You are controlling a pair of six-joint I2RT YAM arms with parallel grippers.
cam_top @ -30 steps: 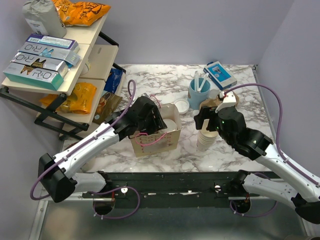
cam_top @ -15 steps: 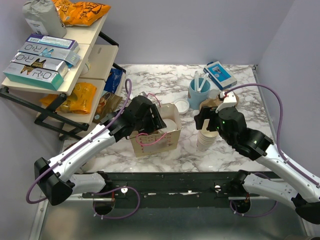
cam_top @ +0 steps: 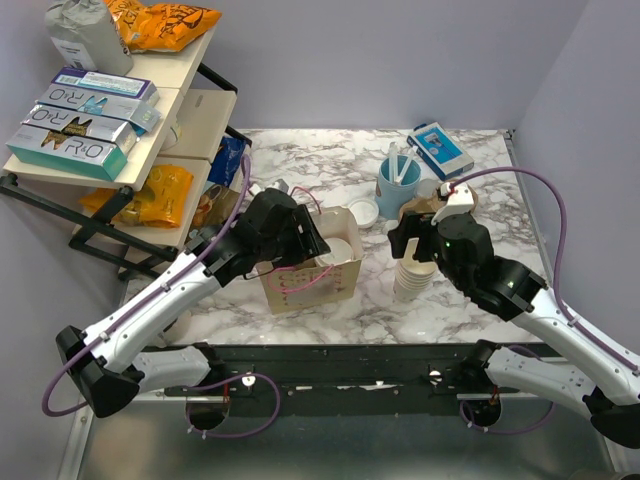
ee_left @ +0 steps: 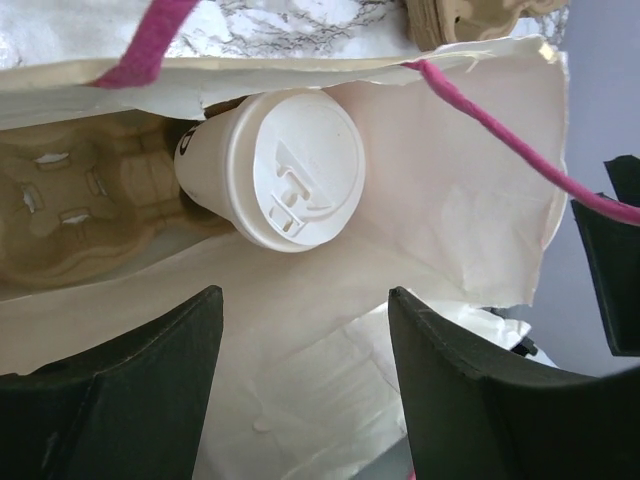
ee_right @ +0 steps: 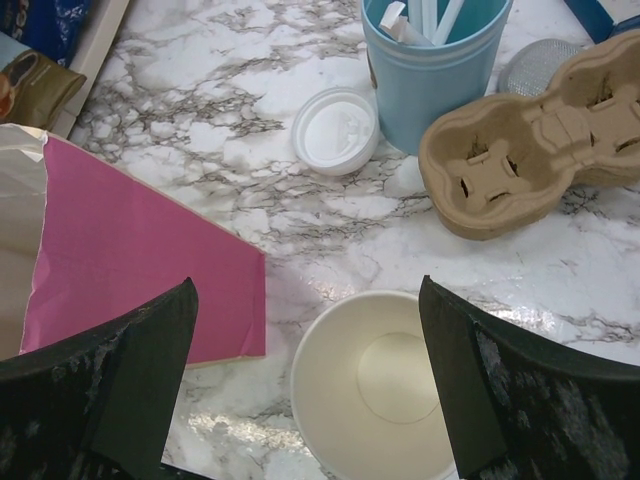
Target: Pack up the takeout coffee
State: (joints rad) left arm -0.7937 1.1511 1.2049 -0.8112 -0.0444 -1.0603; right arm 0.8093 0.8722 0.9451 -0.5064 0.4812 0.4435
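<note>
Takeout coffee [ee_left: 280, 170] sits inside the paper bag [ee_left: 470, 230].

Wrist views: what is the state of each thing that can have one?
paper bag: open
takeout coffee: lid on, inside the paper bag
cup stack: upright, top cup empty
blue mug: upright, holding sticks
left gripper: open, over the bag
right gripper: open, over the cup stack

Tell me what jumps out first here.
The lidded white cup sits inside the paper bag in the middle, the open left gripper over the bag's mouth. To its right, the open right gripper hangs above a stack of lidless cups, with a blue mug behind.
</note>
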